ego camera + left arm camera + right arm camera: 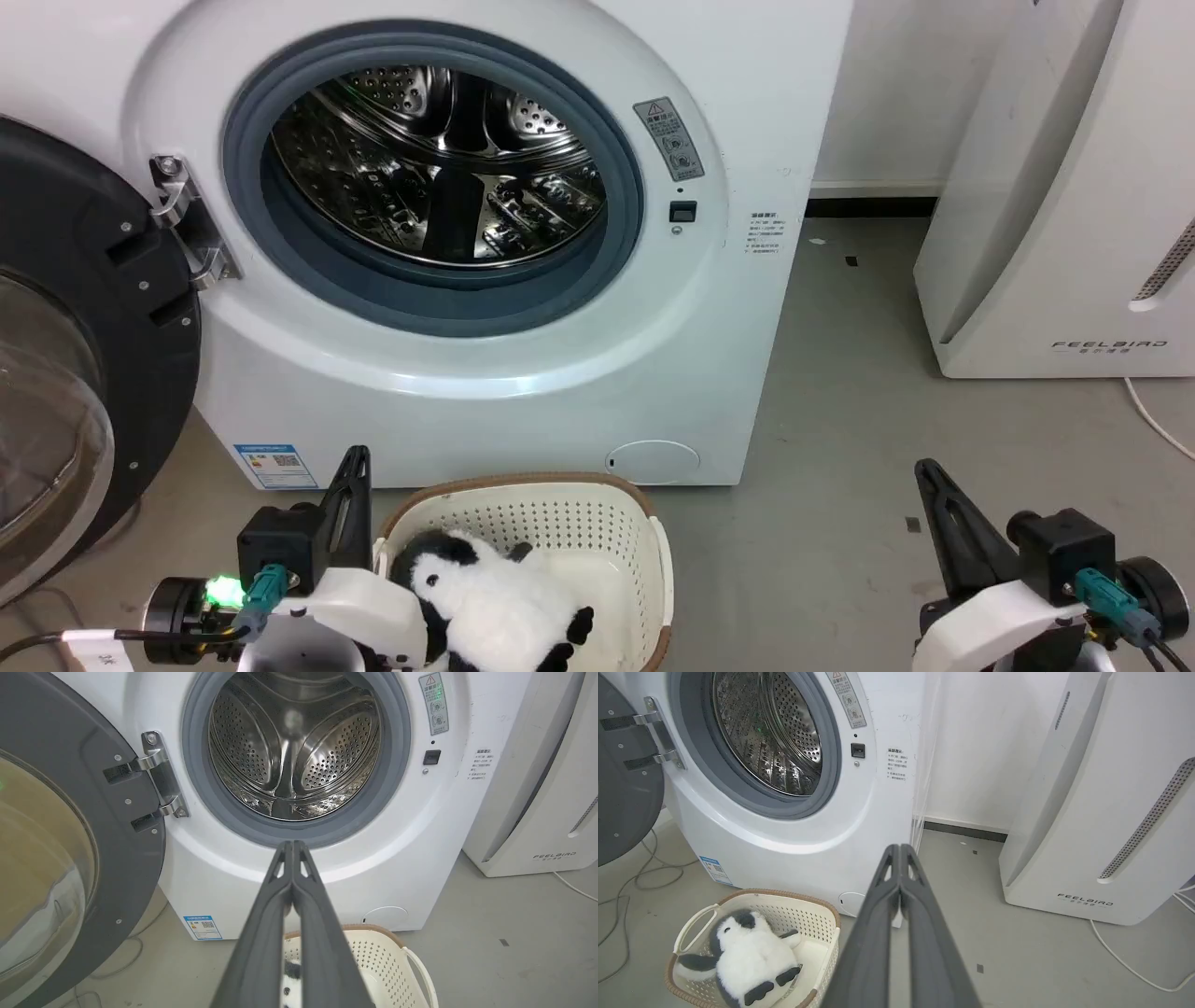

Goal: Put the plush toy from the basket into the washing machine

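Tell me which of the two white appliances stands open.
The washer, behind the basket: its door is swung left, baring the steel drum. The FEELBIRD unit shows no door.

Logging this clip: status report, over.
Left gripper and right gripper shut, holding nothing. Toy in basket. Washer door open, nothing blocking.

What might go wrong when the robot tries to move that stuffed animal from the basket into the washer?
The toy is fluffy and rounded, so the thin fingers of the left tool, now shut, may pinch only fur and drop it. The open door stands close on the left, so a wide swing might bump it. The toy could also snag on the grey rubber ring and fall out.
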Tool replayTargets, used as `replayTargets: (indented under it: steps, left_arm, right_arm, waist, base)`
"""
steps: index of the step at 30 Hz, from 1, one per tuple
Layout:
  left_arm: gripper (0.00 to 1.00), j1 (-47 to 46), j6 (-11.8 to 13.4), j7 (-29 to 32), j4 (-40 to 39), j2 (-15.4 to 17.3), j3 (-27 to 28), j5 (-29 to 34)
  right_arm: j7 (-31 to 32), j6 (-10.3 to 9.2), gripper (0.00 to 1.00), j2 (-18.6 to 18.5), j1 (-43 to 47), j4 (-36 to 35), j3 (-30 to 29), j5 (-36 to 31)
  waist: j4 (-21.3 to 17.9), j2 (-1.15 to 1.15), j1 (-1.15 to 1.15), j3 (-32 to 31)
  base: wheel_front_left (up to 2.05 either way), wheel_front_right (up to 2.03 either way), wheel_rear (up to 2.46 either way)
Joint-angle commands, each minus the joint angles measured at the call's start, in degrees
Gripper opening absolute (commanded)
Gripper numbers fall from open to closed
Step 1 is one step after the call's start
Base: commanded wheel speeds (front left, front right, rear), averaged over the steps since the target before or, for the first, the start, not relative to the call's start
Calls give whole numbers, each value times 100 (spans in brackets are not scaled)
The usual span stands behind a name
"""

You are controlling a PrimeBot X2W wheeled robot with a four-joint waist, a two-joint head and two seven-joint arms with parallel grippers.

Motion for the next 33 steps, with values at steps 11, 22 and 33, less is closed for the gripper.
replayTargets:
  steps: [11, 22, 33]
  left_arm:
    - [0, 78, -25, 2, -25, 1, 13, 16]
    - [100, -1, 7, -5, 6, 0, -2, -4]
    - [100, -56, 122, -137, 90, 0, -73, -64]
  right_arm:
    - [9, -4, 0, 0, -81, 15, 3, -44]
    - [-5, 0, 100, 0, 2, 0, -4, 8]
    - [-136, 0, 100, 0, -4, -96, -81, 229]
  waist:
    - [0, 0, 0, 0]
    - [0, 0, 0, 1]
    - [-7, 0, 0, 48]
  base:
    - [0, 0, 0]
    - [0, 0, 0]
    - [0, 0, 0]
